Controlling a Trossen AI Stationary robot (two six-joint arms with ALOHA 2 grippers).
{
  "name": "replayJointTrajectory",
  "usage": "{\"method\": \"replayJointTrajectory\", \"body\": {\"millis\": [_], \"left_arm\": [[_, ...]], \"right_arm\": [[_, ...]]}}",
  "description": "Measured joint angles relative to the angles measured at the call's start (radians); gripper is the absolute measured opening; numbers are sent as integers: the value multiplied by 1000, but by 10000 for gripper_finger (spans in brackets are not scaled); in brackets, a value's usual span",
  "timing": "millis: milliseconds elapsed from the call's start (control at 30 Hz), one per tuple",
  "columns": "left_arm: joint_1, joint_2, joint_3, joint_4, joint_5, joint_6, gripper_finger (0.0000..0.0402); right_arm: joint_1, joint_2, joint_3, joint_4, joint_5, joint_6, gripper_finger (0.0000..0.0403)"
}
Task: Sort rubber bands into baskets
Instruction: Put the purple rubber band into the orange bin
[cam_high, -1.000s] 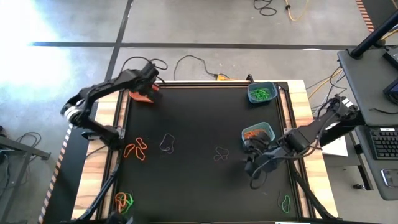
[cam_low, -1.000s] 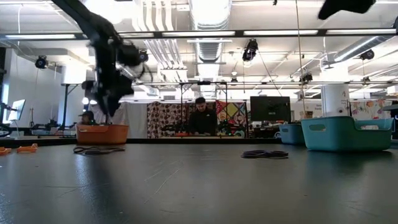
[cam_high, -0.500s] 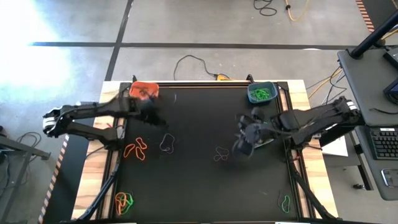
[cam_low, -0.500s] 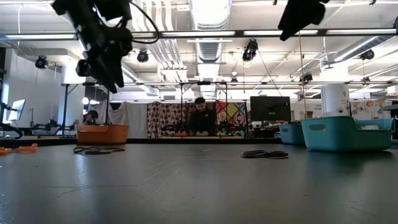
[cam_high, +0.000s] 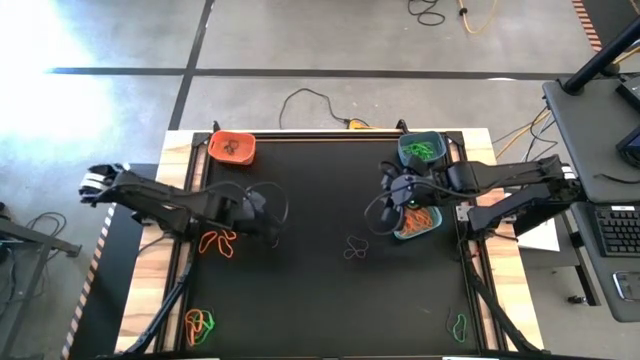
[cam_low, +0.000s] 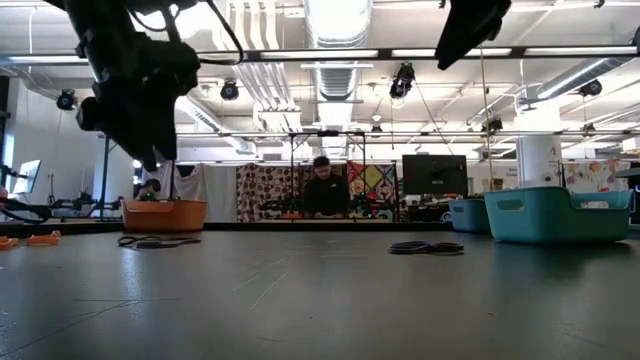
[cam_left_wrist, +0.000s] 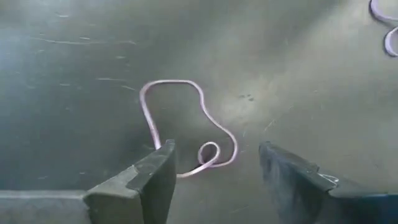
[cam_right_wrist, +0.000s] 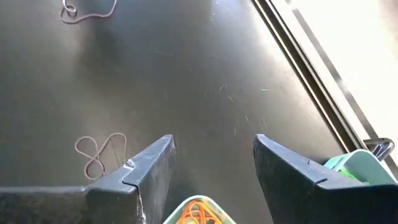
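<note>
Left gripper (cam_left_wrist: 214, 171) now over half-hidden band (cam_left_wrist: 186, 127)

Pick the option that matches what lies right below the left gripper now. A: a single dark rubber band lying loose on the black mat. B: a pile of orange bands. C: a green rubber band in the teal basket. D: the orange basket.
A: the left wrist view shows the open left gripper above one dark rubber band lying loose on the black mat, with no basket under it.
</note>
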Motion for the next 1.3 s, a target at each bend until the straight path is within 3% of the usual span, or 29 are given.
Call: {"method": "replayJointTrajectory", "body": {"millis": [333, 567, 700, 933, 1133, 1300], "left_arm": [[-41, 273, 18, 35, 36, -95, 229], [-43, 404, 58, 73, 81, -103, 193], [-44, 445, 74, 74, 98, -105, 149], [-22, 450, 76, 108, 62, -31, 17], [19, 389, 81, 72, 56, 90, 2], [152, 259, 98, -20, -12, 191, 1]], "right_arm": [[0, 5, -3, -8, 0, -10, 210], [0, 5, -3, -7, 0, -2, 210], [0, 5, -3, -7, 0, 19, 210], [1, 6, 6, -21, -2, 39, 210], [1, 5, 65, -59, -19, 54, 210], [1, 3, 76, -76, -26, 58, 210]]}}
